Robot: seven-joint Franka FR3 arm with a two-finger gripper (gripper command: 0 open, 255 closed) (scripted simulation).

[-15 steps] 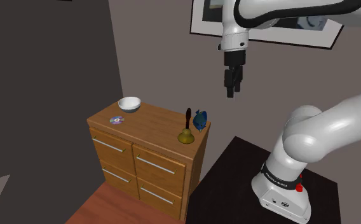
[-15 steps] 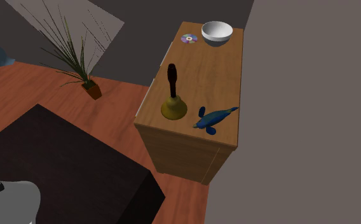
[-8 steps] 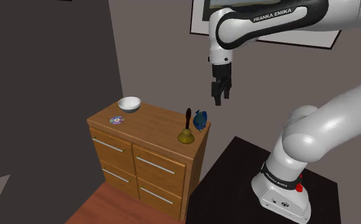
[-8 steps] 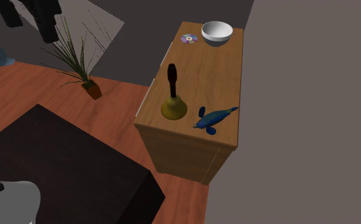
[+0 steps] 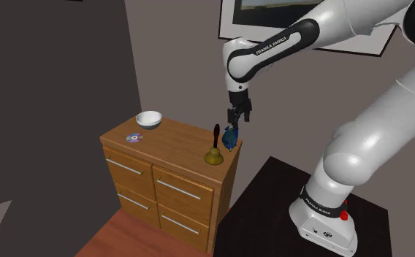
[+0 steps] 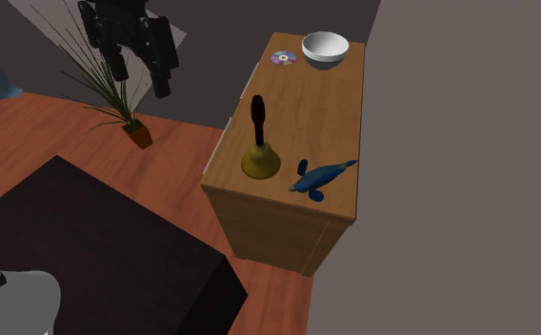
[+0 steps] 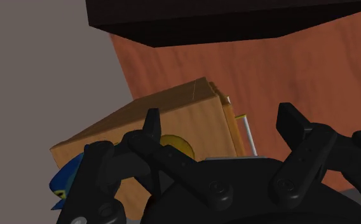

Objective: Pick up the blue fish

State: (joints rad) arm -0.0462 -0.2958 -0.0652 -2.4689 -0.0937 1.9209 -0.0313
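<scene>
The open, empty hand (image 5: 238, 121) hangs well off to the side of the blue fish (image 5: 231, 137); the second exterior view adds a potted plant (image 6: 141, 134).

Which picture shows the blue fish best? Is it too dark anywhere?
Second exterior view: the blue fish stands out well on the light brown dresser. Shoulder view: dimmer, the fish looks dark against the grey wall. Wrist view: the black tool hides most of it.

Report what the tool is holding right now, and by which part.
Nothing. The tool is open with nothing between its fingers; the blue fish lies on the dresser top beside the bell.
</scene>
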